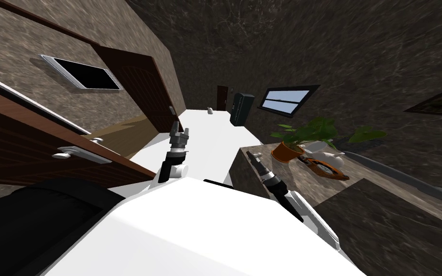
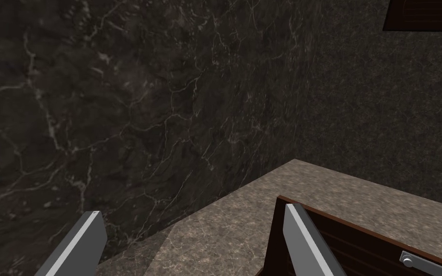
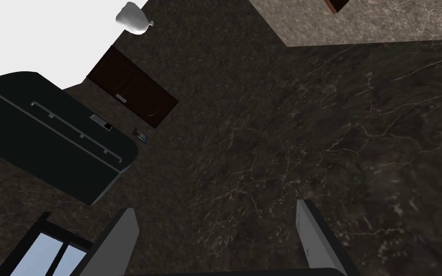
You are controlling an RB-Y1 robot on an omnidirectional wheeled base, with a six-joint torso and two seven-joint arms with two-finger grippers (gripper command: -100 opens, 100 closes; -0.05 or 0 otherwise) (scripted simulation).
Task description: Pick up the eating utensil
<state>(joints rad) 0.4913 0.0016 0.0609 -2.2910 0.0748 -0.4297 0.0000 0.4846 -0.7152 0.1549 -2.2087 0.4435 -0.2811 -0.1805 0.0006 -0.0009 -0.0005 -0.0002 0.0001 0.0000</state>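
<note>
Right gripper (image 1: 252, 155) spread wide, empty, at the stone counter's (image 1: 320, 189) near corner. Utensil (image 1: 307, 161), a slim dark piece on the orange dish (image 1: 331, 173), lies apart from the gripper, just beside the potted plant (image 1: 289, 149). Left gripper (image 1: 179, 129) open too.

The brown stone bench (image 1: 292, 179) is on my right. A green plant in an orange pot (image 1: 286, 151) stands near its far edge. Just beside the pot lies an orange dish (image 1: 332, 172). A dark thing (image 1: 309, 163) lies on the dish, too small to tell what. White things (image 1: 329, 155) sit behind the dish.
</note>
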